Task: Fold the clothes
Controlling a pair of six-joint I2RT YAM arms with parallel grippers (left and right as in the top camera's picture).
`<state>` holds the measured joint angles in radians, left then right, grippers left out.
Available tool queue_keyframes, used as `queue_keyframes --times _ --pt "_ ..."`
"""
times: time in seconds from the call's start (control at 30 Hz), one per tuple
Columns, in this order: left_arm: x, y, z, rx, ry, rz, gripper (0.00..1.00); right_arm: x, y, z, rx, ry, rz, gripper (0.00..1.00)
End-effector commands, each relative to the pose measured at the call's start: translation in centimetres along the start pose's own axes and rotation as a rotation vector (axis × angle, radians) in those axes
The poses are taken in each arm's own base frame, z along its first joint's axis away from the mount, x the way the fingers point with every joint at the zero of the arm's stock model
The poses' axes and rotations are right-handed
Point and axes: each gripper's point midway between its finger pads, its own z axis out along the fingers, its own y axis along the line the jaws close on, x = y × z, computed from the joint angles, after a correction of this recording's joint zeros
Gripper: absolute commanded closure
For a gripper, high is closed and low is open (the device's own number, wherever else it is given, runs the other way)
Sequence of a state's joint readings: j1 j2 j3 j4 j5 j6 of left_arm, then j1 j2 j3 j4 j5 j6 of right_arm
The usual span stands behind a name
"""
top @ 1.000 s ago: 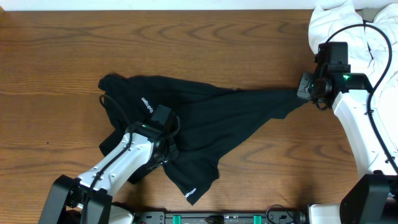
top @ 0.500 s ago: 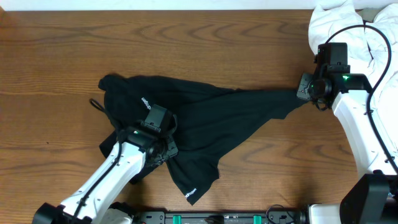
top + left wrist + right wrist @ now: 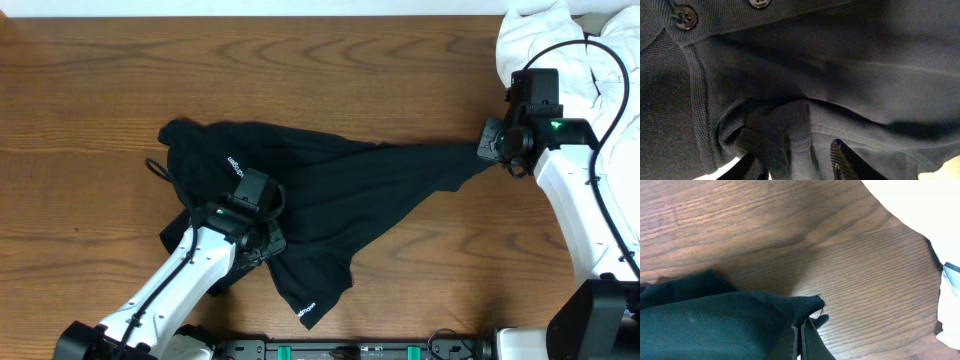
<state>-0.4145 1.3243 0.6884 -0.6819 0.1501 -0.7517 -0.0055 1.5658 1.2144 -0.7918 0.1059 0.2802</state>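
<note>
On the tabletop the clothes lie spread from the left part rightward, narrowing to a tip at the right; the left pincer sits on their near-left part; the right pincer is at that tip; a heap of other garments lies in the far-right corner, behind it.

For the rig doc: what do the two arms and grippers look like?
Left arm and right arm: white link shells, black joints and wrist heads, a green light on each. Black cable loops over the right. Left fingers black, weave-patterned.
</note>
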Motion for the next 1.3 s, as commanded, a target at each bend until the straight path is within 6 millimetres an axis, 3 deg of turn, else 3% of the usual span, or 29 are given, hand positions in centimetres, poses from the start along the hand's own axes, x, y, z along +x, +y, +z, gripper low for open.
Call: queue_keyframes --times 0.0,0.1,0.33,0.47,0.63,0.9,1.03,1.27 --pt "0.4 0.6 0.3 -0.026 0.013 0.012 0.59 -0.1 -0.7 -0.2 0.024 -0.011 0.000 0.99" --pt "0.4 0.7 0.3 -0.030 0.016 0.012 0.60 -0.1 -0.7 -0.2 0.023 -0.011 0.000 0.99" --pt "0.7 1.0 0.5 -0.037 0.023 0.011 0.74 -0.1 -0.7 -0.2 0.023 -0.011 0.000 0.99" --pt "1.0 1.3 0.8 -0.046 0.030 0.010 0.77 -0.1 -0.7 -0.2 0.023 -0.011 0.000 0.99" --pt "1.1 1.5 0.9 -0.050 0.035 0.009 0.94 -0.1 -0.7 -0.2 0.023 -0.010 0.000 0.99" --pt "0.8 1.2 0.5 -0.036 0.023 0.036 0.94 -0.1 -0.7 -0.2 0.023 -0.011 0.000 0.99" --pt "-0.6 -0.5 -2.1 0.009 -0.034 0.109 0.94 -0.6 -1.0 -0.8 0.021 -0.029 -0.009 0.99" --pt "-5.0 -2.5 -12.6 0.080 -0.264 0.147 0.94 -2.7 -3.6 -6.2 0.018 -0.153 0.068 0.99"
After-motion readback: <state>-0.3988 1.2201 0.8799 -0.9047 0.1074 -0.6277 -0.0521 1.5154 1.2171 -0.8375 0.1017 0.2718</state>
